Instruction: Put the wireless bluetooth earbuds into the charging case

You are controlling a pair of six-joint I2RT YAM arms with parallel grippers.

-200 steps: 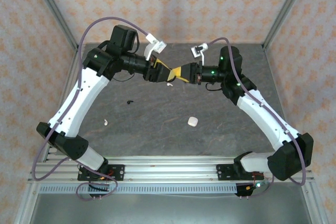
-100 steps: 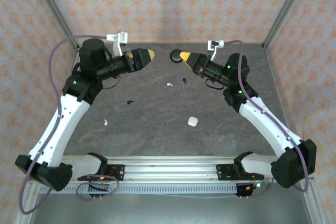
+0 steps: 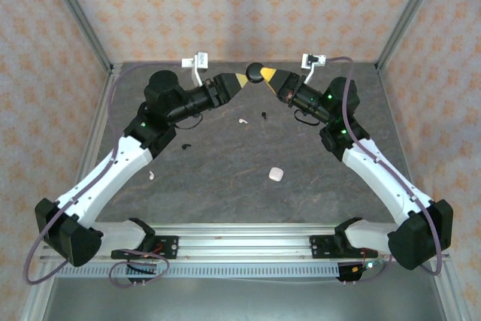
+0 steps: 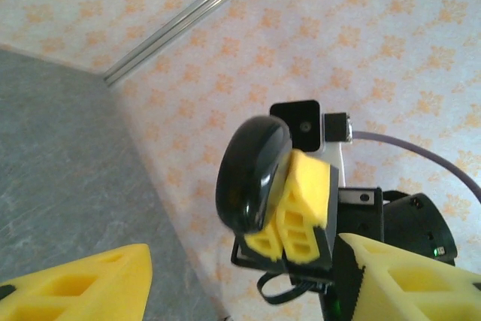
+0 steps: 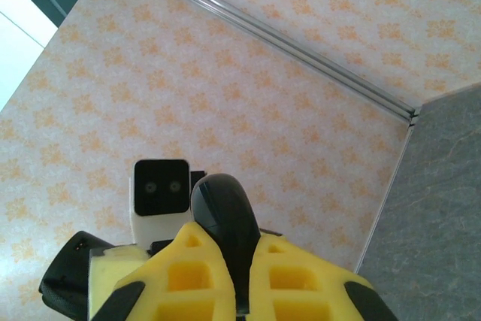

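Black puck (image 3: 255, 72) in right pincer (image 3: 264, 76) (left pincer (image 3: 242, 80) agape), over table's (image 3: 225, 182) far edge

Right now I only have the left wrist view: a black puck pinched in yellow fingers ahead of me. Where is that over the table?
Observer: The right gripper holds the black puck in the air above the far end of the table.
Operator: Where are the earbuds?
Observer: A white earbud and a black earbud lie close together on the table, a little nearer than the puck; another black earbud lies further to the left.
Operator: And the white case?
Observer: The white case sits closer to the table's near edge, apart from the earbuds.
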